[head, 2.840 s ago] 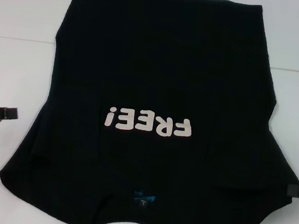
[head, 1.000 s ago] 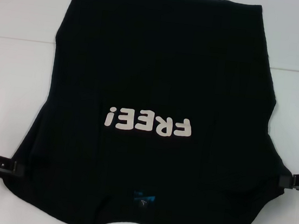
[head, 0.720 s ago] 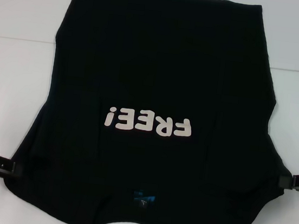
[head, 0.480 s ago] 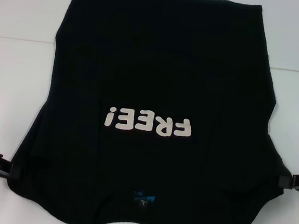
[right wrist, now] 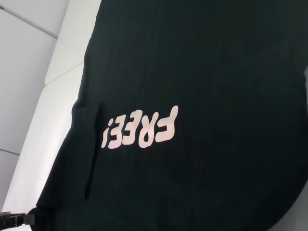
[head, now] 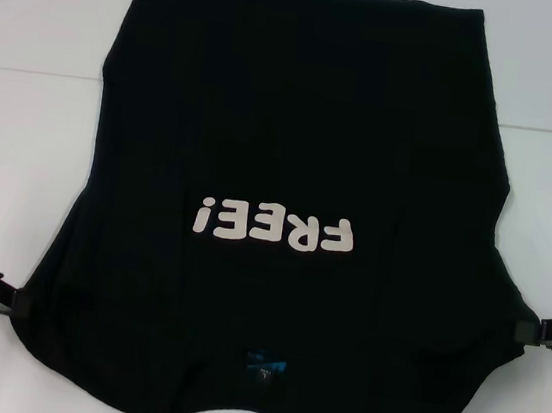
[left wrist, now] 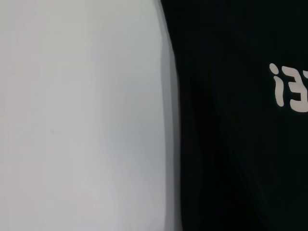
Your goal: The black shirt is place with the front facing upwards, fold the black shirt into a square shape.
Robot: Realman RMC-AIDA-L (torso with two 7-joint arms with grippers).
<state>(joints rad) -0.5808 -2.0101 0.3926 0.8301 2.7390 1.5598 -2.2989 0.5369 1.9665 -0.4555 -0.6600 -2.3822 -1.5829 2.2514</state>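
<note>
The black shirt (head: 293, 148) lies flat on the white table with its front up. Its white "FREE!" print (head: 273, 226) reads upside down from the head view, and the blue neck label (head: 265, 364) is at the near edge. My left gripper (head: 9, 299) sits low at the edge of the left sleeve. My right gripper (head: 524, 333) touches the edge of the right sleeve. The left wrist view shows the shirt (left wrist: 240, 144) beside bare table. The right wrist view shows the shirt (right wrist: 202, 72), with the left gripper (right wrist: 19, 219) far off at its side.
The white table (head: 23, 135) shows on both sides of the shirt and beyond its hem. A seam in the tabletop (head: 31, 71) runs across behind the shirt's upper part.
The left gripper came down from mid-height beside the shirt to the left sleeve edge, then drew back slightly left. The right gripper moved in a little at the right sleeve.
</note>
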